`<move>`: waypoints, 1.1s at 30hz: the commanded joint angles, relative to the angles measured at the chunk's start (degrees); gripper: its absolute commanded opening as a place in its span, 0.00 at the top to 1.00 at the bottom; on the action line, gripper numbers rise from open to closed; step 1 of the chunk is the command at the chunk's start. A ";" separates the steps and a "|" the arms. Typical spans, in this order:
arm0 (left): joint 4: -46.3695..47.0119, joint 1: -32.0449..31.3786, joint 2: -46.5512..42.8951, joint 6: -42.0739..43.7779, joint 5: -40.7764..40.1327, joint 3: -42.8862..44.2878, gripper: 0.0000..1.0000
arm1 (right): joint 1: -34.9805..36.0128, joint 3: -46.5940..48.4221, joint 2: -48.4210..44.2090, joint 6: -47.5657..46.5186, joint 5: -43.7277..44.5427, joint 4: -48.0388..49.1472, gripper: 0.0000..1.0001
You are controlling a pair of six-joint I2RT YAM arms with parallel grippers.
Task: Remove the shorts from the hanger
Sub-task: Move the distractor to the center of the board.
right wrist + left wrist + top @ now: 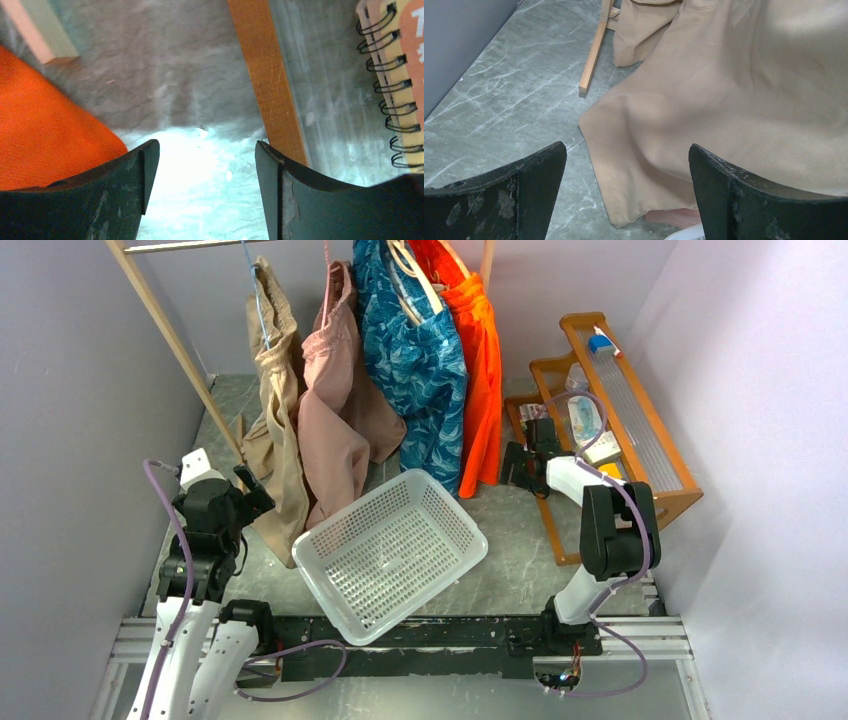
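Observation:
Four pairs of shorts hang from a wooden rack at the back: tan-beige shorts (278,410), dusty pink shorts (335,410), blue leafy-patterned shorts (415,360) and bright orange shorts (480,380). My left gripper (255,490) is open beside the lower left hem of the tan shorts; in the left wrist view the tan shorts (734,100) hang just beyond the open gripper (628,190). My right gripper (520,462) is open, low next to the orange shorts' hem; the orange shorts (45,135) show at the left of the right wrist view, beside the gripper (207,165).
A white perforated basket (392,552) lies tilted on the grey marbled floor between the arms. An orange wooden shelf (610,420) with notebooks and small items stands at the right. The rack's slanted wooden leg (175,350) runs down at the left. Grey walls close both sides.

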 commanded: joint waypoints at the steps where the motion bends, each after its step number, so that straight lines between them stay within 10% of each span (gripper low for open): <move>1: 2.02 0.69 -0.24 0.76 0.83 -0.50 0.04 | -3.44 -1.79 -0.77 0.12 7.99 -1.25 0.26; 15: 2.42 0.69 -0.18 0.90 1.20 -0.54 0.05 | -2.70 4.24 3.16 -1.15 -5.71 2.28 0.26; 33: 2.20 0.69 0.10 0.72 0.60 -0.49 0.05 | -2.42 29.50 26.33 -2.87 4.16 0.80 0.26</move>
